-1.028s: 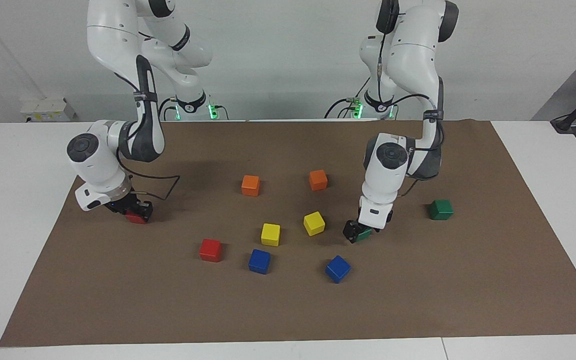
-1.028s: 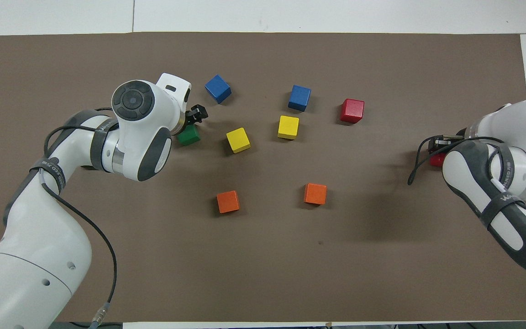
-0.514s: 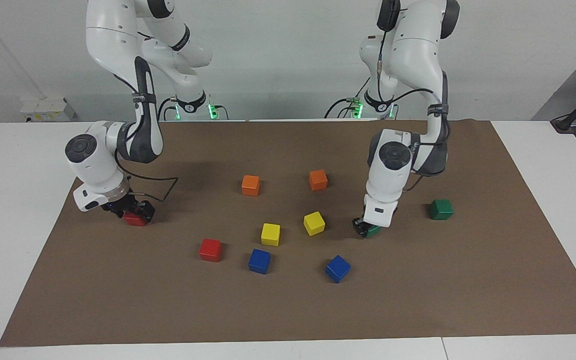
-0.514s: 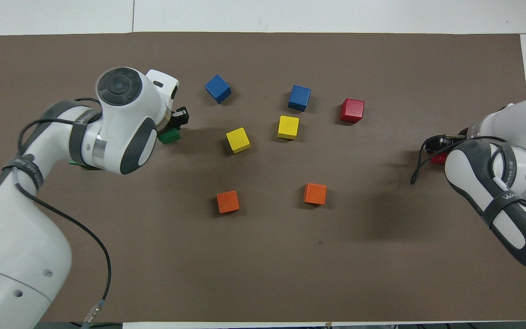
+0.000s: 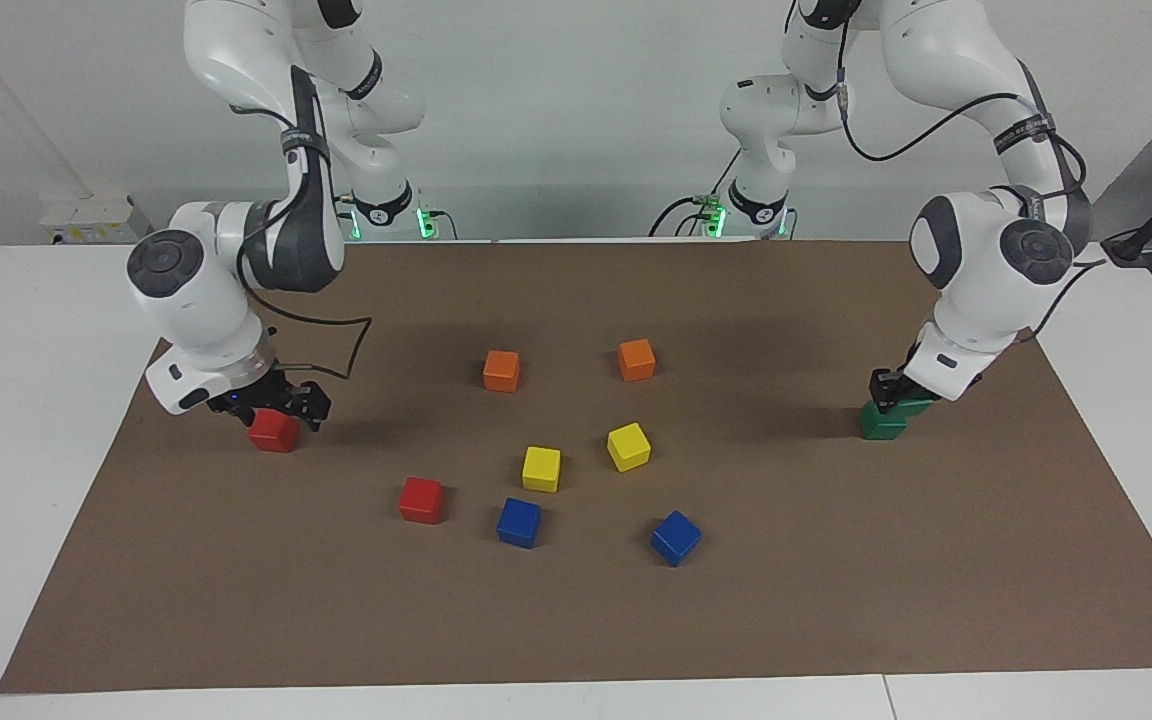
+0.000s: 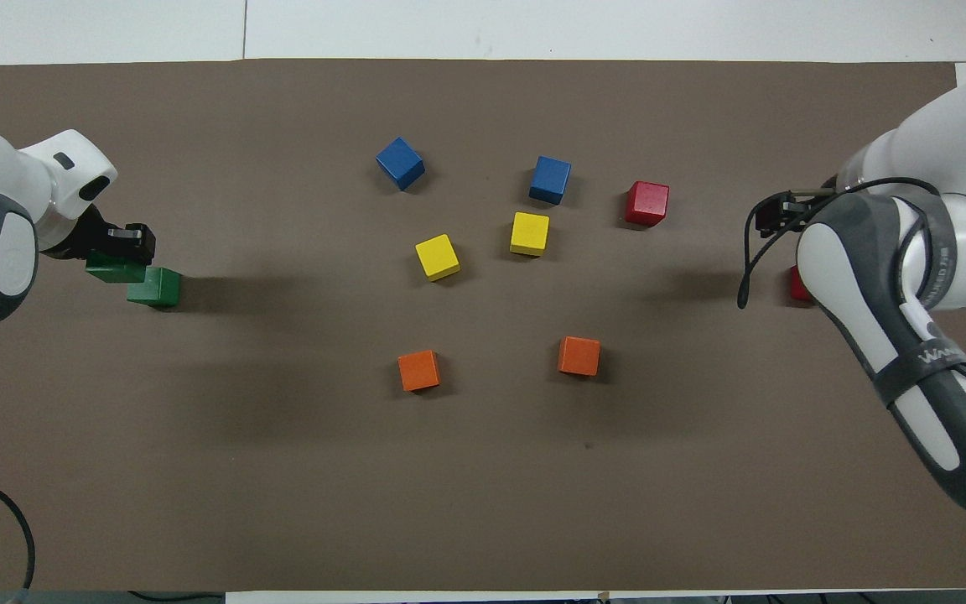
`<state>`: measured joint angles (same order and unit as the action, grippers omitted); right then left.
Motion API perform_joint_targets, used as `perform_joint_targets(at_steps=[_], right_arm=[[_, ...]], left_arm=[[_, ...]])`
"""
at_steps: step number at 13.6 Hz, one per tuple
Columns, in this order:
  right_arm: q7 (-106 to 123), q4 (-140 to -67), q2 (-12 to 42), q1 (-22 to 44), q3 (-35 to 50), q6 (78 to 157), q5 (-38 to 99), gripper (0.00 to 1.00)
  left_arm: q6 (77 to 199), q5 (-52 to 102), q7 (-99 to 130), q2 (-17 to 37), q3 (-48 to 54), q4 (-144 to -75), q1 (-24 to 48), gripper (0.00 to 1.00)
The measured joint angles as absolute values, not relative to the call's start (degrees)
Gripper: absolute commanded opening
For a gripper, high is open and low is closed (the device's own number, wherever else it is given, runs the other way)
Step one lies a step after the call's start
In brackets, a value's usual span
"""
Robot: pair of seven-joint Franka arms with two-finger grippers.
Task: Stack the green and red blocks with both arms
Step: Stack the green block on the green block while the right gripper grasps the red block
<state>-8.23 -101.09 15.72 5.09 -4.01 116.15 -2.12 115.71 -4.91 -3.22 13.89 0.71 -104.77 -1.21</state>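
Nearest the robots sit two orange cubes [image 5: 501, 370]. Slightly farther out, toward the left arm's end, the left gripper [image 5: 891, 393] is clamped on a green block [image 6: 114, 268], holding it tilted over the second green block [image 5: 880, 422]. At the right arm's end, the right gripper [image 5: 271, 405] hangs spread wide above a red block [image 5: 274, 431], which the arm mostly hides from overhead. Farther still lie yellow cubes [image 5: 541, 468], another red block [image 5: 421, 499], and blue cubes [image 5: 519, 522].

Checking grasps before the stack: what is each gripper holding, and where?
Left gripper clamps a green block by its sides; right gripper holds nothing.
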Motion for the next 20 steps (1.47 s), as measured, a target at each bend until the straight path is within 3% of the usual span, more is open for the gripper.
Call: perform_joint_targets(at_steps=[4, 9, 16, 18, 19, 20], right_arm=[[-23.4, -93.5, 22.1, 13.3, -3.8, 116.2, -2.1, 1.00], [-29.9, -83.6, 33.3, 16.0, -3.7, 119.3, -1.8, 1.00], [-30.1, -84.1, 36.8, 16.1, -3.8, 127.9, -1.8, 1.00], [-30.1, -86.5, 37.3, 16.1, -3.8, 130.5, -1.7, 1.00], [-30.1, -87.6, 37.4, 16.1, -3.8, 131.1, -1.7, 0.95], [-30.1, -88.2, 37.4, 16.1, -3.8, 131.0, -1.7, 0.78]], left_arm=[[120.5, -4.9, -7.3, 13.9, 0.9, -109.5, -2.2, 0.00], [122.4, -3.0, -7.5, 13.9, 1.1, -110.6, -2.2, 0.00], [124.3, -2.8, -8.0, 13.9, 1.0, -111.6, -2.6, 0.00], [124.3, -2.8, -8.0, 13.9, 1.0, -111.7, -2.6, 0.60], [124.4, -2.8, -8.0, 13.9, 1.0, -111.7, -2.6, 0.95], [124.4, -2.8, -8.0, 13.9, 1.0, -111.7, -2.6, 1.00]])
